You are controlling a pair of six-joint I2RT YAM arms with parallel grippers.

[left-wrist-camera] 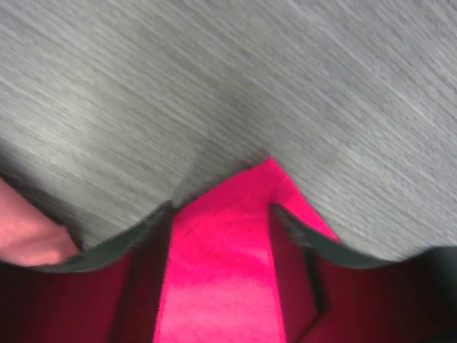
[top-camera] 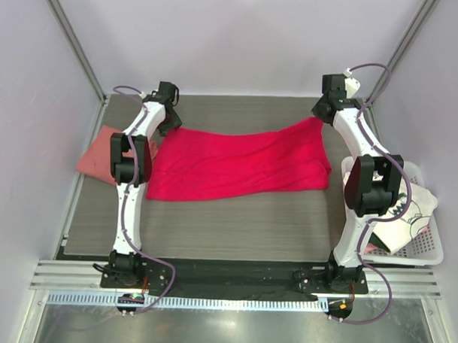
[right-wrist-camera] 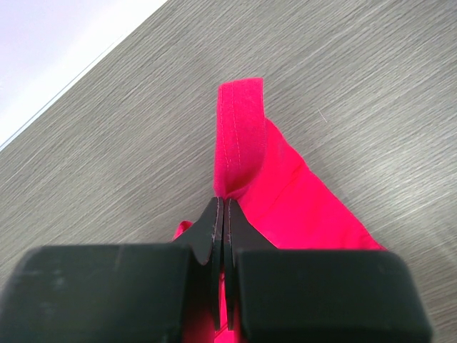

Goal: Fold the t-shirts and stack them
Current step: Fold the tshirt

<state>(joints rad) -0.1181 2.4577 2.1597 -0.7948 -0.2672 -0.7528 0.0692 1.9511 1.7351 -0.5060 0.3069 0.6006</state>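
The right gripper's (right-wrist-camera: 220, 204) two black fingers (right-wrist-camera: 211, 232) were pressed tight together, pinching a stitched hem of the crimson-magenta t-shirt (top-camera: 237, 164), a loop of that hem standing up just past the tips. The left gripper's (left-wrist-camera: 221, 207) fingers (left-wrist-camera: 146, 257) stood spread, with a pointed corner of the same shirt lying between them and poking out beyond the tips onto the grey wood-grain table (top-camera: 235, 224); I could not tell whether either finger touched the cloth. Both grippers were at the far side of the table, the left at the shirt's far left corner and the right at its far right corner. The shirt lay stretched across the tabletop between them, mostly flat with long shallow creases, its far edge sagging a little in the middle. Just beyond the left arm, at the table's left edge, lay the salmon-pink t-shirt (top-camera: 94, 159), partly hidden by the arm. Off the right side of the table sat a white plastic basket (top-camera: 429, 257), and in it the white t-shirt with black print (top-camera: 408, 215), crumpled, behind the right arm.
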